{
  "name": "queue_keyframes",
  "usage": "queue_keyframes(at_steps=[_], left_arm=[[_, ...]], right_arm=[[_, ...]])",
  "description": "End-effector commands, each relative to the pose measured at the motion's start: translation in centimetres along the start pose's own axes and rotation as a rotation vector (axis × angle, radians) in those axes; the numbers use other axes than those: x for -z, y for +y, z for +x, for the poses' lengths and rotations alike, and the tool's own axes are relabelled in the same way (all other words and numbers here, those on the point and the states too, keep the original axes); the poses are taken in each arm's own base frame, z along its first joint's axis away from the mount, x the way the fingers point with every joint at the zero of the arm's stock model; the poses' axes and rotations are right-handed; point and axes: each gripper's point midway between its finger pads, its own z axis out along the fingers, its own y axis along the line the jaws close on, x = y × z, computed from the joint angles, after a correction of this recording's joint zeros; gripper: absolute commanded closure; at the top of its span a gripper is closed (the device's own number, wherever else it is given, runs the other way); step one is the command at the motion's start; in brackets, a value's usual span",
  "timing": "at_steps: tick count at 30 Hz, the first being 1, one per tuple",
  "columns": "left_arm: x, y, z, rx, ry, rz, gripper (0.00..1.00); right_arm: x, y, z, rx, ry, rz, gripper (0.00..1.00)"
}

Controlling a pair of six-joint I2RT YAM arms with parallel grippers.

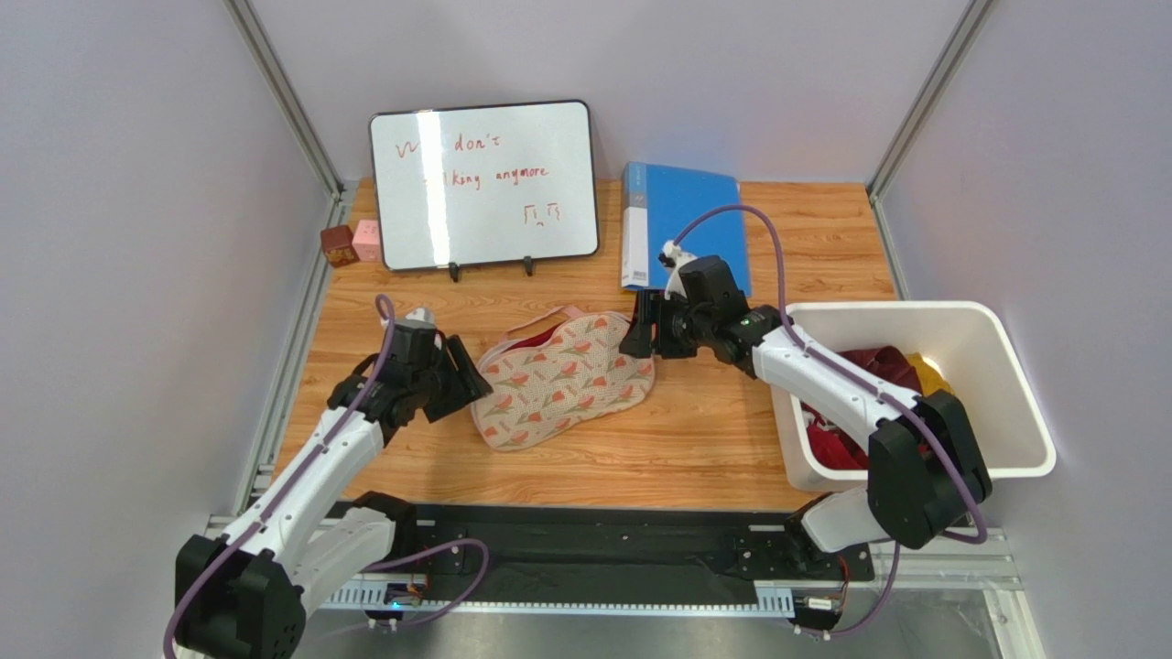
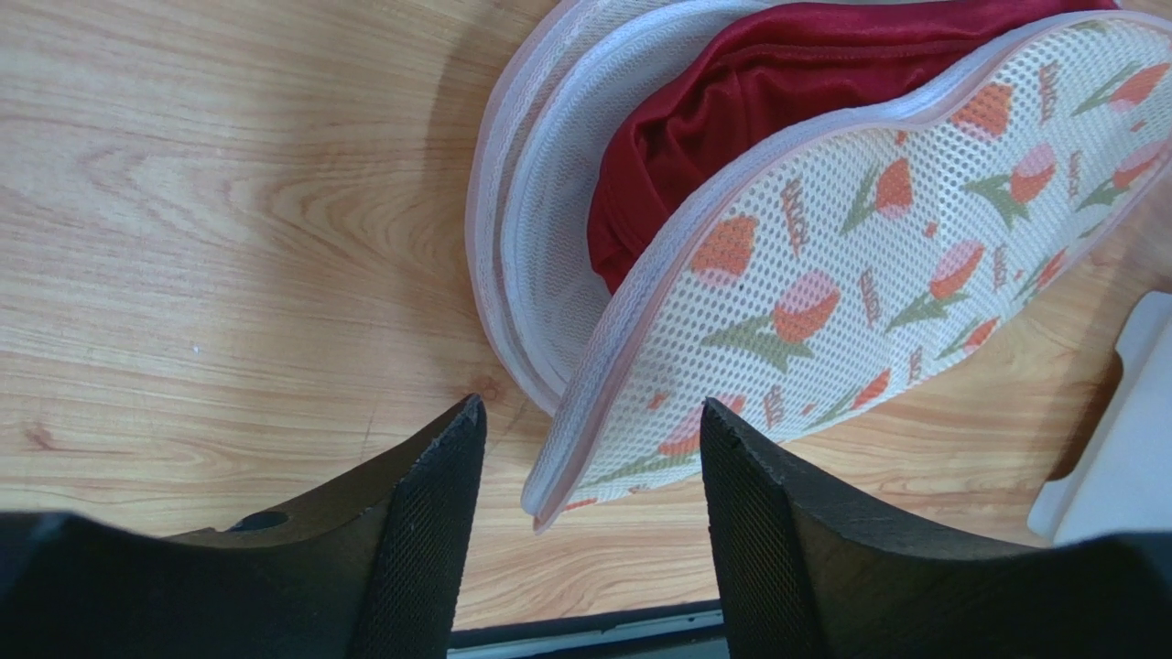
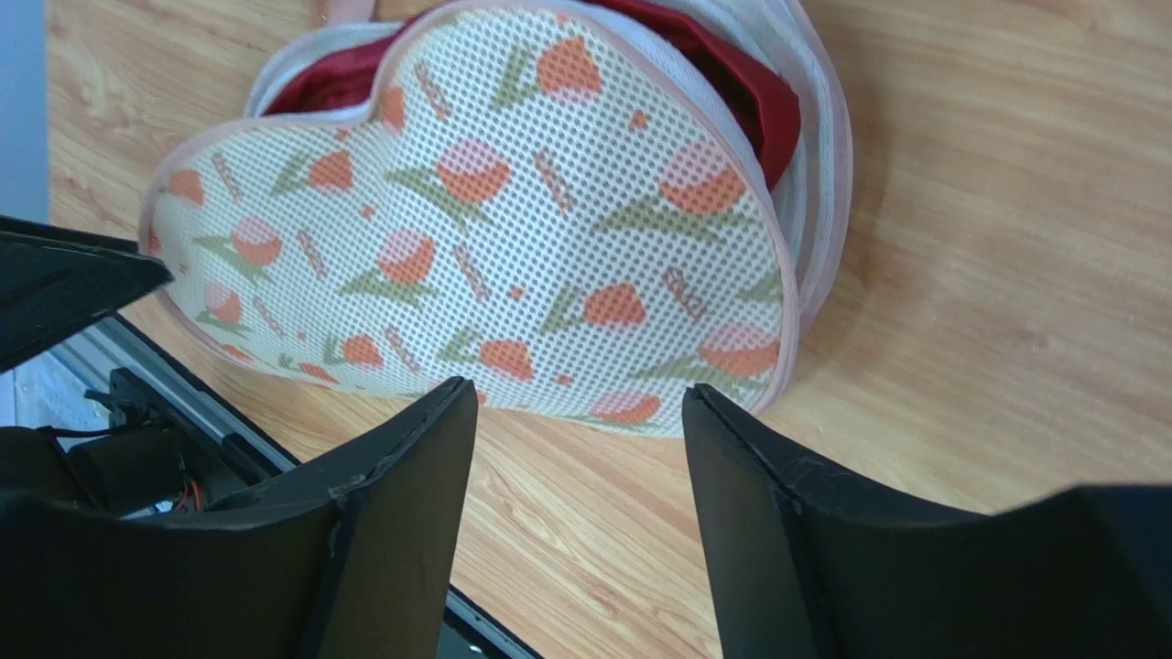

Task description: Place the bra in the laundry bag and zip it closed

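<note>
progress stood past halfway, as we judged it: the dark red satin bra (image 2: 715, 124) lay inside the bean-shaped cream mesh laundry bag (image 2: 881, 275) with pink-and-green leaf print, which sat midway across the wooden table (image 1: 688, 453). the printed top flap stood lifted off the pale lower half and red fabric showed in the gap, so the zip was not yet closed; that was what remained. we could not make out the zip pull in any view. the left gripper (image 2: 592, 426) was spread wide with nothing in it, the flap's near corner showing between its jaws; the right gripper (image 3: 578, 405) was likewise spread and empty, just beside the bag's other end. a white plastic bin (image 1: 1011, 398) holding red and yellow clothes (image 1: 894, 368) stood to the right, apart from the bag, and a whiteboard (image 1: 482, 186), a blue binder (image 1: 688, 220) and two small blocks (image 1: 366, 240) stood behind. nothing lay across the bag; the bra fabric bulging near the seam looked to us the likeliest thing to catch the zip
</note>
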Motion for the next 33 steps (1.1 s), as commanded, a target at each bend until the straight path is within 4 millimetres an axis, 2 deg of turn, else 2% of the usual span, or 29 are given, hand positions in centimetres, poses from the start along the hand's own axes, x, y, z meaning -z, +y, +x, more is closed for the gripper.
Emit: queue_keyframes(at_steps=[1, 3, 6, 7, 10, 11, 12, 13, 14, 15, 16, 17, 18, 20, 21, 26, 27, 29, 33], left_arm=[[-0.2, -1.9, -2.8, -0.047, -0.06, 0.027, 0.36], [-0.9, -1.8, -3.3, -0.064, -0.056, 0.003, 0.36], [-1.8, -1.4, -4.4, -0.103, -0.057, -0.045, 0.25], [-1.7, -1.8, -5.0, -0.126, -0.061, -0.044, 0.17], [-2.9, -2.2, -5.9, -0.201, -0.044, -0.044, 0.09], [-3.2, -2.8, -5.6, -0.221, -0.008, -0.011, 0.08], [-3.2, -3.6, -6.3, -0.247, -0.004, 0.01, 0.08], [-4.1, -3.6, -5.9, -0.292, 0.043, 0.014, 0.08], [-4.3, -4.5, -5.3, -0.317, 0.093, 0.068, 0.08], [-4.2, -5.5, -5.7, -0.339, 0.108, 0.104, 0.09], [-4.9, -5.3, -4.9, -0.383, 0.166, 0.111, 0.09], [-5.0, -5.9, -4.5, -0.403, 0.205, 0.153, 0.09], [-5.0, -6.4, -5.1, -0.424, 0.209, 0.156, 0.09], [-5.5, -5.4, -4.7, -0.471, 0.269, 0.124, 0.09], [-5.4, -6.0, -5.1, -0.488, 0.272, 0.148, 0.09], [-6.1, -5.7, -5.7, -0.558, 0.342, 0.153, 0.09], [-6.2, -6.2, -6.3, -0.579, 0.336, 0.164, 0.09], [-6.4, -6.4, -5.8, -0.625, 0.377, 0.21, 0.09], [-7.0, -5.6, -5.7, -0.761, 0.42, 0.228, 0.1]], right_arm=[[0.0, 2.4, -2.2, 0.042, -0.042, -0.091, 0.39], [-0.1, 3.3, -1.5, 0.039, -0.019, -0.12, 0.41], [-0.1, 4.4, -0.1, 0.033, 0.018, -0.164, 0.41], [0.0, 4.3, 0.5, 0.024, 0.029, -0.173, 0.41], [0.4, 4.9, 1.8, -0.001, 0.057, -0.228, 0.41], [0.5, 5.0, 2.0, -0.003, 0.062, -0.239, 0.42], [0.5, 5.0, 2.3, -0.003, 0.068, -0.243, 0.42], [0.6, 5.0, 2.6, -0.002, 0.074, -0.244, 0.42], [0.7, 5.0, 2.9, 0.0, 0.081, -0.245, 0.42], [0.8, 4.9, 2.9, 0.009, 0.081, -0.245, 0.42], [1.0, 4.9, 3.1, 0.013, 0.083, -0.246, 0.42], [1.3, 4.9, 3.2, 0.016, 0.081, -0.25, 0.42], [1.4, 4.8, 3.4, 0.02, 0.084, -0.25, 0.42], [1.7, 4.7, 3.7, 0.03, 0.079, -0.256, 0.42], [1.7, 4.7, 3.9, 0.033, 0.082, -0.256, 0.42], [1.3, 4.0, 5.2, 0.024, 0.107, -0.254, 0.42], [1.1, 3.8, 5.7, 0.018, 0.119, -0.253, 0.42], [1.1, 3.9, 5.9, 0.01, 0.127, -0.268, 0.42], [1.3, 3.8, 6.1, 0.014, 0.121, -0.27, 0.42]])
